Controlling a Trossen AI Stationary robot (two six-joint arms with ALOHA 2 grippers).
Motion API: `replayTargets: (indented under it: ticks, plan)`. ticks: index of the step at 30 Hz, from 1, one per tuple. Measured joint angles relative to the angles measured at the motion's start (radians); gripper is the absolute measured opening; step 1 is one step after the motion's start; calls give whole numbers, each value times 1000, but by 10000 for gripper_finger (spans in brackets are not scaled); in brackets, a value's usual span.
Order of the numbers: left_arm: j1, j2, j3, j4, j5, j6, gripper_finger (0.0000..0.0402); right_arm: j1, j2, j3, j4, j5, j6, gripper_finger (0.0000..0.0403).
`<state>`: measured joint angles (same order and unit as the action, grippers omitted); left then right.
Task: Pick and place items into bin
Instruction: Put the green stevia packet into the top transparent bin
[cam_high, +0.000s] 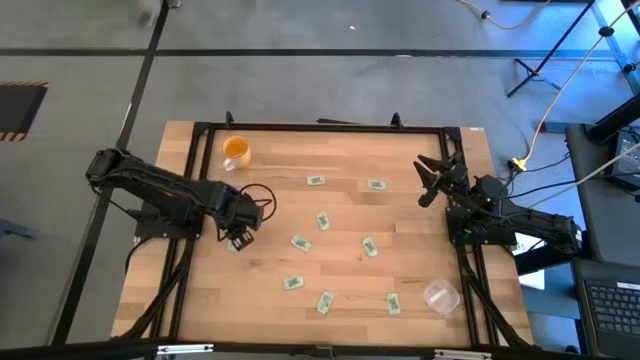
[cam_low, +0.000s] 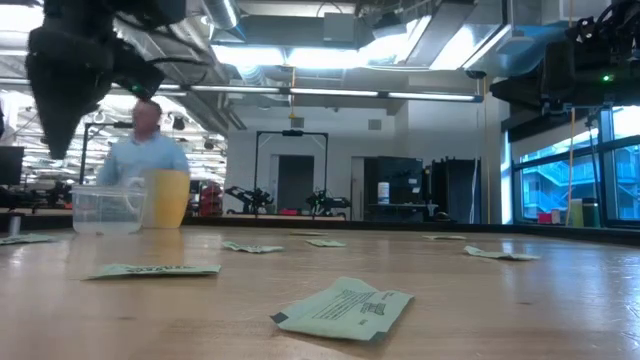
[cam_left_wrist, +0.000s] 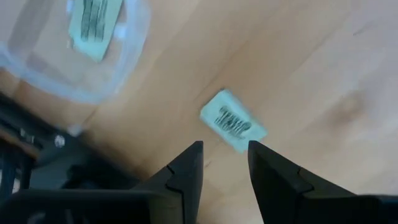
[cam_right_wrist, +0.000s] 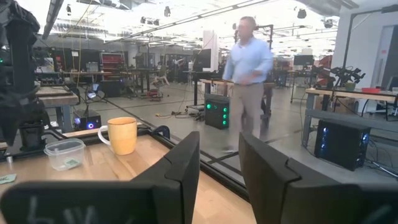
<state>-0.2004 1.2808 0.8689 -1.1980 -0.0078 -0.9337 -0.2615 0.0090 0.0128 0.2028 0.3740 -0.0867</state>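
Observation:
Several light green packets lie flat on the wooden table, among them one (cam_high: 316, 181), another (cam_high: 370, 246) and one close to the low camera (cam_low: 345, 308). My left gripper (cam_high: 238, 238) hangs near the table's left edge, open and pointing down. Its fingertips (cam_left_wrist: 225, 146) stand just short of a packet (cam_left_wrist: 233, 121) lying on the wood and do not touch it. A clear bin (cam_left_wrist: 74, 56) beside it holds one packet (cam_left_wrist: 93, 22). In the low view this bin (cam_low: 105, 208) stands next to the orange cup (cam_low: 167, 197). My right gripper (cam_high: 432, 180) is raised at the table's right side, open (cam_right_wrist: 217, 168).
The orange cup (cam_high: 236, 151) stands at the far left corner. A clear plastic piece (cam_high: 441, 296) lies near the near right corner. A black frame (cam_high: 200, 128) runs round the table edges. A person (cam_right_wrist: 249, 68) walks in the room beyond.

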Motion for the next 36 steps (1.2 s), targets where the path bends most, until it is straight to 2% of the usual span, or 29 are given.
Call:
replayTargets:
  ticks: [5,10,17,26,31,36]
  plan:
    - [-28,0,-94,80,-2,-76,118,0,0,0,0,0,3,116]
    - [-28,0,-181,213,-24,-82,118,0,0,0,1,0,9,116]
    - [-27,0,-272,254,-25,-164,108,0,0,0,1,0,26,116]
    - [-27,-2,-342,383,-24,-180,102,0,0,0,2,0,26,116]
    - [-27,-3,-352,391,-23,-194,94,0,0,0,2,0,26,116]
    - [-27,-2,-353,393,-19,-182,70,0,0,0,2,0,26,116]
